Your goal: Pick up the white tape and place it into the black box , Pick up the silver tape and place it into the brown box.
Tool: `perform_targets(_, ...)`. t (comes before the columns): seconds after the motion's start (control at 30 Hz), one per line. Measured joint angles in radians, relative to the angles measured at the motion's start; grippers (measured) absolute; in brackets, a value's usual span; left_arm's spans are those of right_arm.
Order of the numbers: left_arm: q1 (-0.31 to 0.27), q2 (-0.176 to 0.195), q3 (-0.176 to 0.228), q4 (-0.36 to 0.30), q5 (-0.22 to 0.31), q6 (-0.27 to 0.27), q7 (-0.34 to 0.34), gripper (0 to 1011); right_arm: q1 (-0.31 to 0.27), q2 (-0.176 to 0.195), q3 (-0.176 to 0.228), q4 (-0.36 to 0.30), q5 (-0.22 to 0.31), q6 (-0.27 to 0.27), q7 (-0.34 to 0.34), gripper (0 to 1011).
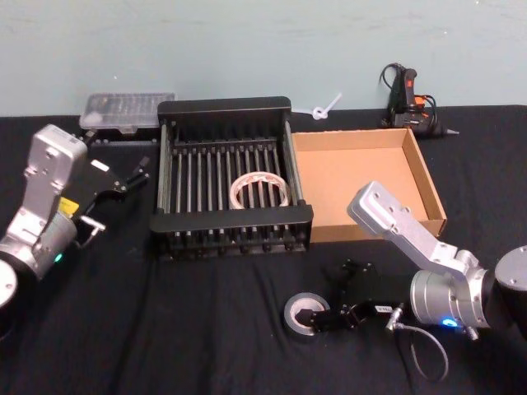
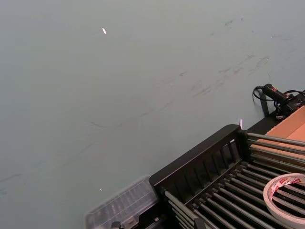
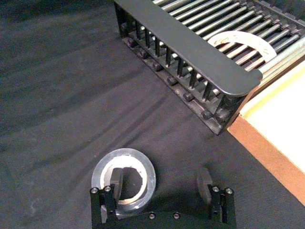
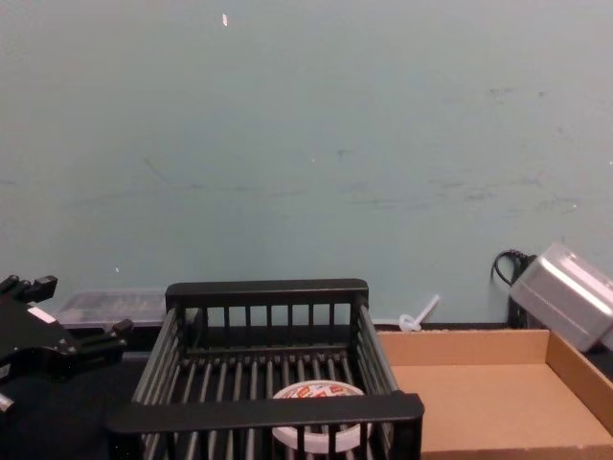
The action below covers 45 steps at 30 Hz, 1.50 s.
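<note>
1. First half judged done: white tape (image 1: pixel 259 189) lying flat on the slatted floor of the black box (image 1: pixel 222 105), toward the side next to the brown box (image 1: pixel 422 177).
2. Second half judged not yet done: silver tape (image 1: pixel 304 313) lying flat on the desk (image 1: pixel 206 329), in front of both boxes, apart from them.
3. Right pincer (image 3: pixel 162 183) low over the desk at the silver tape, open wide; one finger (image 3: pixel 116 182) inside the centre hole of the roll, the other on the cloth beside it. Holding nothing yet, as far as visible.
4. Left pincer (image 1: pixel 123 183) raised just beside the left wall of the black box, open, holding nothing, idle.
5. Containers: black box with the white tape alone inside; brown box with nothing inside, touching the black box on its right.
6. Left to do, by judgement: closing on the wall of the silver tape, lifting, carrying back to the brown box, releasing.
</note>
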Motion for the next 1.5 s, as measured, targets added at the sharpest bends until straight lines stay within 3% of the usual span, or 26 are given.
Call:
perform_targets(0.33,0.0,0.0,0.0,0.0,0.0,0.0,0.0,1001,0.0,0.0,0.0,0.0,0.002,0.0,0.0,983)
perform_targets(0.77,0.0,0.0,0.0,0.0,0.0,0.0,0.0,1001,0.0,0.0,0.001,0.0,0.002,0.0,0.001,648)
perform_targets(0.87,0.0,0.0,0.0,0.0,0.0,0.0,0.0,1001,0.0,0.0,0.001,0.0,0.003,0.0,0.001,517)
perform_targets(1.13,0.0,0.0,0.0,0.0,0.0,0.0,0.0,1001,0.0,0.0,0.001,0.0,0.003,0.0,0.002,300)
perform_targets(1.2,0.0,0.0,0.0,0.0,0.0,0.0,0.0,1002,0.0,0.0,0.001,0.0,0.003,0.0,0.002,197)
perform_targets(1.5,0.0,0.0,0.0,0.0,0.0,0.0,0.0,1001,0.0,0.0,0.001,0.0,0.003,0.0,0.002,143)
